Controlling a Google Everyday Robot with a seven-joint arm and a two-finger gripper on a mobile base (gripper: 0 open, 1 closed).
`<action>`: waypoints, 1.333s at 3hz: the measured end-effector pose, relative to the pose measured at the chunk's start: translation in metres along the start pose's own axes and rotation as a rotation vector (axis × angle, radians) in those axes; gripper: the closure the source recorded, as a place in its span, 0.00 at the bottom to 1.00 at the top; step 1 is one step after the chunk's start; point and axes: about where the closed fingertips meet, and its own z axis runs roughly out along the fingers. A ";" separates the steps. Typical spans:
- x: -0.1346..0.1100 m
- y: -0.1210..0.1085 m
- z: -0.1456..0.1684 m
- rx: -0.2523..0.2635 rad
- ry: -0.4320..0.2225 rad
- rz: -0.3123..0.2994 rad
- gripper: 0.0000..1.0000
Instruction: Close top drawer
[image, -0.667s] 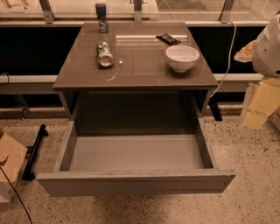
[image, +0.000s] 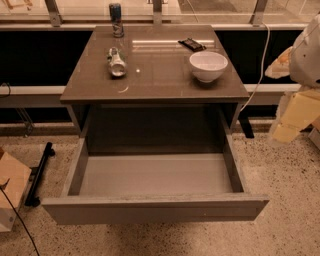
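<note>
Camera view: the drawer (image: 155, 211) is seen pulled far out of the cabinet toward the near side. Its wide, low plain front panel is nearest, its grey side walls run back to the cabinet, and its pale floor is exposed. The dark cavity of the cabinet is seen behind it, under the counter (image: 155, 85).

The gripper (image: 292, 117) is found at the right edge of the scene, to the right of the cabinet and about level with the counter's near edge. It is seen as a pale yellow shape hanging below the white arm (image: 307, 55). It is kept well apart from the drawer and touches nothing that can be made out. Whether it is open or closed cannot be told.

On the counter, a white bowl (image: 208, 65) is placed on the right side, and a dark flat item (image: 191, 44) is laid just beyond it. A can (image: 116, 62) is laid on its side on the left part, and another can (image: 116, 19) is stood upright at the far edge.

On the speckled floor to the left, a cardboard box (image: 10, 192) is seen at the edge, with a black bar (image: 39, 175) lying between it and the drawer. A white cable (image: 260, 70) is hung down at the right of the counter.
</note>
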 end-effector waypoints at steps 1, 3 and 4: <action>0.008 0.014 0.010 -0.027 -0.024 -0.013 0.43; 0.034 0.069 0.060 -0.135 -0.125 -0.035 0.88; 0.041 0.094 0.106 -0.190 -0.169 -0.045 1.00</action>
